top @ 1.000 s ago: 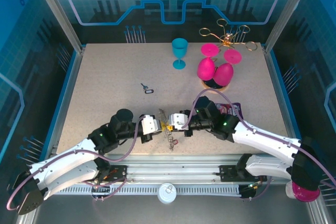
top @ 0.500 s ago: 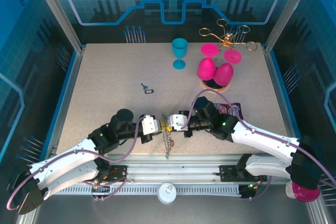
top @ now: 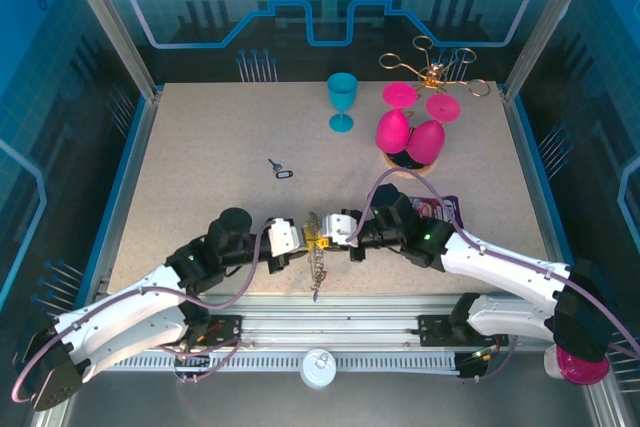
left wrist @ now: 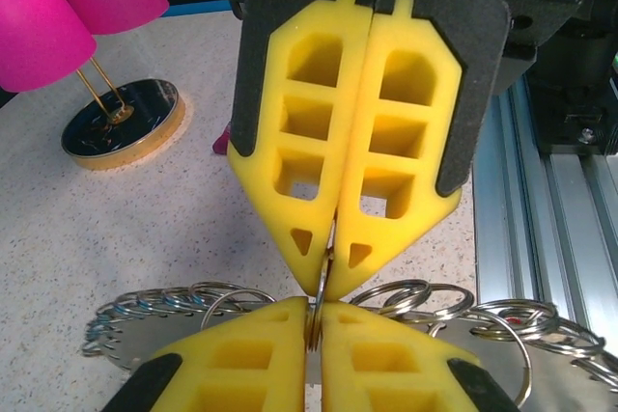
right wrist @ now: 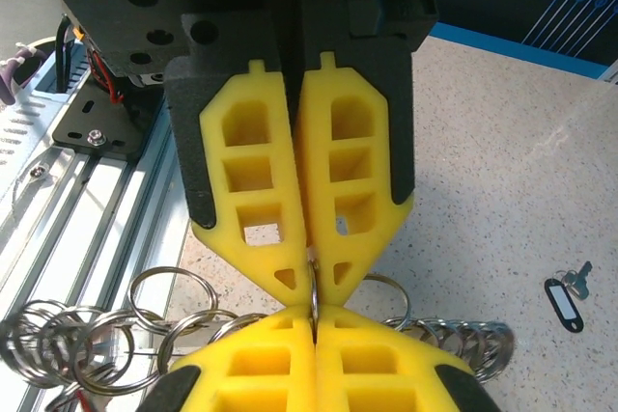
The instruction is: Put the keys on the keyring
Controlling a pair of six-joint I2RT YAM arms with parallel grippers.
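Observation:
The keyring (top: 317, 269) is a floppy chain of silver split rings held up in the air between the two arms near the table's front edge. My left gripper (top: 306, 241) and right gripper (top: 331, 237) meet tip to tip over it. In the left wrist view my left gripper (left wrist: 314, 314) is shut on one thin ring, seen edge-on, with more rings (left wrist: 425, 296) spread to both sides. In the right wrist view my right gripper (right wrist: 314, 315) is shut on the same ring, with loose rings (right wrist: 159, 291) at its left. One of the keys (top: 280, 169), with a black and white tag (right wrist: 562, 299), lies alone further back on the left.
A teal goblet (top: 342, 99) stands at the back. Two pink goblets (top: 410, 129) hang over a round dark base (left wrist: 121, 127), beside a gold wire stand (top: 432, 65). A purple packet (top: 447, 209) lies behind the right arm. The metal rail (left wrist: 550, 229) runs along the front edge.
The hanging end of the chain has swung left and now lies straighter towards the front edge. The two grippers have drawn slightly closer, tips touching.

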